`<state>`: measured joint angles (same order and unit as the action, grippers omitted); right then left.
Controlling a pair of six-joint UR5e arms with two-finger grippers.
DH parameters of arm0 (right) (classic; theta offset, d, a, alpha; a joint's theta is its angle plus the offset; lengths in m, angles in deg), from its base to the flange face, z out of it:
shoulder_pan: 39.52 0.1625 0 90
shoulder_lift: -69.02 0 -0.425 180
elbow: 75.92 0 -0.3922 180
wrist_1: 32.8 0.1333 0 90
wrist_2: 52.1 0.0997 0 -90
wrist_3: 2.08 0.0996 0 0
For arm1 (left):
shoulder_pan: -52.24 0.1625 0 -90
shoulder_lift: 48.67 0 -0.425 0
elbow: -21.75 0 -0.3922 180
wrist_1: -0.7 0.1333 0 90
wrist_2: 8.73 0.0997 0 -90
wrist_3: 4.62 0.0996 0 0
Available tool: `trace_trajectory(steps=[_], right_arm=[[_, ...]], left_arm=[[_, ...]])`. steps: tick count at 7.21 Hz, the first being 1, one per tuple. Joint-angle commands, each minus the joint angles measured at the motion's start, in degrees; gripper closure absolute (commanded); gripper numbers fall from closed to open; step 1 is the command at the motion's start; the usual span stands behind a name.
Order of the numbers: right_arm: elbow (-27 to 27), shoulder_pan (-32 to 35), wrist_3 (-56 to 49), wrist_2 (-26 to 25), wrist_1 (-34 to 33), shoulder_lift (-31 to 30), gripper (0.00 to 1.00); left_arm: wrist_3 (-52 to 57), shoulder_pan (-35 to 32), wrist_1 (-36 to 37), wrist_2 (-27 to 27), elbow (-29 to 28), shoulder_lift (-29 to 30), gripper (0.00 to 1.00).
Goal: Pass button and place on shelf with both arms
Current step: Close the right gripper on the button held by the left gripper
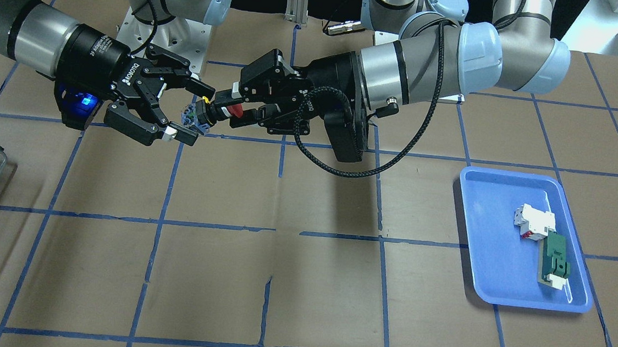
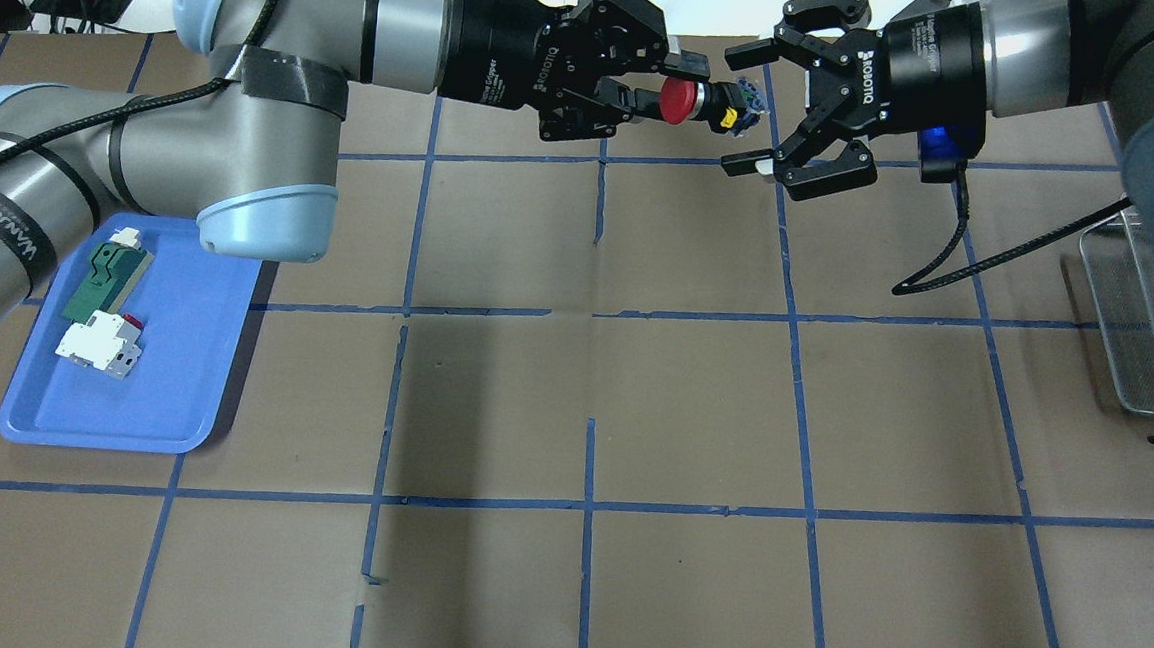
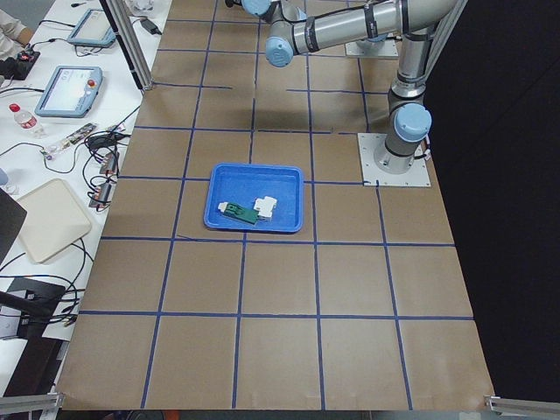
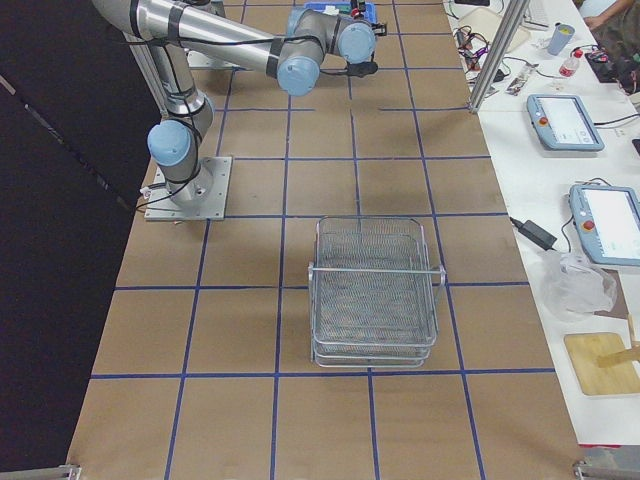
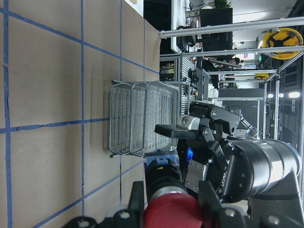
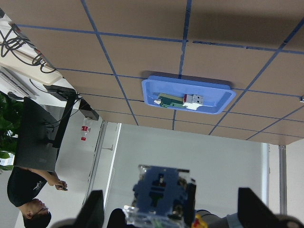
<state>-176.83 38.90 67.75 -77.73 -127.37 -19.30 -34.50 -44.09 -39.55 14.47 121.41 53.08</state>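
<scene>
My left gripper (image 2: 667, 91) is shut on the button (image 2: 696, 102) by its red cap end and holds it level, high above the table, with its bluish base pointing at my right gripper. It shows the same way in the front view, left gripper (image 1: 239, 105) on the button (image 1: 215, 112). My right gripper (image 2: 751, 107) is open. Its fingers straddle the button's base without closing on it, as the front view (image 1: 197, 113) also shows. The right wrist view shows the base (image 6: 161, 194) between the spread fingers. The wire-mesh shelf (image 4: 375, 290) stands on the table at my right (image 2: 1148, 329).
A blue tray (image 2: 173, 379) at my left holds a white block with red (image 2: 95, 347) and a green flat part (image 2: 104, 280). The brown table surface carries a blue tape grid. Operators' desks with tablets lie beyond the far edge (image 4: 570, 120).
</scene>
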Motion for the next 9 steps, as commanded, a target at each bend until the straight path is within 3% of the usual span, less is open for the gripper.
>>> trace_trajectory(steps=[1,4,5,6,7,9], right_arm=[[-0.16,-0.02,0.04,0.49,0.08,0.43,0.07],[-0.25,-0.02,0.21,0.41,0.26,0.43,0.18],[-0.34,-0.02,0.73,0.49,0.17,0.43,0.27],[-0.25,-0.02,0.74,1.62,0.17,0.43,0.53],[-0.25,-0.02,0.74,2.68,0.26,0.43,0.69],[-0.25,-0.11,0.74,2.69,0.35,0.43,0.78]], left_arm=[[0.00,0.00,0.00,0.00,0.00,-0.06,0.88],[0.00,0.00,0.00,0.00,0.00,-0.15,0.88],[-0.09,0.00,0.00,0.00,0.00,-0.15,0.88],[-0.18,0.00,0.00,0.35,0.00,-0.24,0.86],[-0.26,0.00,0.00,0.35,0.00,-0.15,0.77],[-0.62,0.00,-0.09,0.35,0.00,-0.24,0.70]])
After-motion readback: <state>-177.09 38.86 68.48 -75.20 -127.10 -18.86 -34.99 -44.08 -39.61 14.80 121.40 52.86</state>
